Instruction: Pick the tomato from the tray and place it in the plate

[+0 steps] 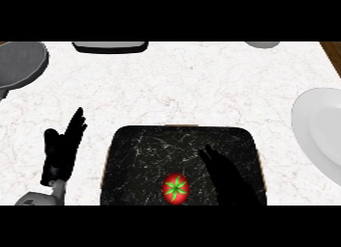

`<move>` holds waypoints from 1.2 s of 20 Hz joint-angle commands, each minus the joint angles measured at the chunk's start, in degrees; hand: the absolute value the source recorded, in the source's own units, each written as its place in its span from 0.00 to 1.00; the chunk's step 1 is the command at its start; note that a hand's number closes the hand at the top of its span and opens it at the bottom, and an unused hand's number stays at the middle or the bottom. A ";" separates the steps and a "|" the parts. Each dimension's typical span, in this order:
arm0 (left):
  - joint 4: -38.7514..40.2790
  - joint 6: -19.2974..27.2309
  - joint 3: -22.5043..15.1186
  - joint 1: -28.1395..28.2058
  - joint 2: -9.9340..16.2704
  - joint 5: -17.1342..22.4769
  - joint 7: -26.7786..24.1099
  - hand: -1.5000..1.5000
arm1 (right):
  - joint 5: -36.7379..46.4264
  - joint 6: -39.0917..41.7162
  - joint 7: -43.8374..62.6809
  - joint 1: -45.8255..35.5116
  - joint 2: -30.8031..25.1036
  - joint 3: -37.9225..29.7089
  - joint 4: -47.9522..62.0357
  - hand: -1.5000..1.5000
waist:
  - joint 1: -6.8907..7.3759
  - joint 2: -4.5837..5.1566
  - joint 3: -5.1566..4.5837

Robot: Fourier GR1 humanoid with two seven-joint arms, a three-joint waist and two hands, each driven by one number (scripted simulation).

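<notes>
The right hand (230, 178) hovers open over the dark tray (180, 140), seemingly just right of the tomato (176, 188). The left hand (62, 147) rests open on the tabletop (201, 77); the plate (326, 135) lies at right.

I see my left hand (62, 149) at the left of the head view, upright, with its fingers straight and pointing toward the far side. Its thumb is spread apart from the fingers. The grey left wrist (50, 193) shows just beneath it at the lower edge. My right hand (230, 176) enters from the lower edge right of center. Its fingers are extended and relaxed, angled up and slightly left. It holds nothing. The right forearm is out of view.
</notes>
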 commanded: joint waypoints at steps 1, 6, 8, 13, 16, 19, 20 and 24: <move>0.31 -1.55 1.37 -0.03 1.22 0.51 -0.25 0.50 | -1.13 14.16 12.94 -5.33 5.05 1.24 -1.71 0.00 | 0.66 0.14 0.09; 3.11 -0.49 1.02 -0.15 -2.67 -1.43 -2.68 0.50 | -5.52 22.05 16.97 -8.25 8.71 -1.17 -0.19 0.00 | 0.07 0.11 0.20; -1.20 -1.84 2.47 -1.56 -0.13 -0.51 3.35 0.50 | -6.84 23.12 21.12 -12.95 12.68 -1.51 2.58 0.00 | 0.33 0.08 0.22; -0.33 -1.86 2.16 -0.87 -2.35 -3.81 2.55 0.50 | -5.80 19.05 20.05 -12.83 12.82 0.22 7.45 0.00 | 0.16 0.05 0.23; -4.33 -2.11 2.19 2.73 -2.71 -5.09 2.49 0.50 | -8.63 24.33 17.89 -15.04 12.87 -5.75 6.41 0.00 | 0.23 0.04 0.23; -1.34 -3.80 3.31 2.48 -4.38 -4.50 -0.91 0.50 | -3.83 18.91 17.28 -8.91 12.90 2.23 7.25 0.00 | 0.01 0.02 0.22; -4.40 -3.95 4.55 1.76 -3.06 -5.12 4.05 0.50 | -7.21 22.31 18.99 -13.35 12.90 -2.41 6.82 0.00 | 0.12 0.03 0.23; -0.49 -4.07 4.66 2.32 -6.16 -6.10 -1.07 0.50 | -7.54 15.34 17.81 -14.94 12.92 1.04 14.18 0.00 | 0.21 0.06 0.23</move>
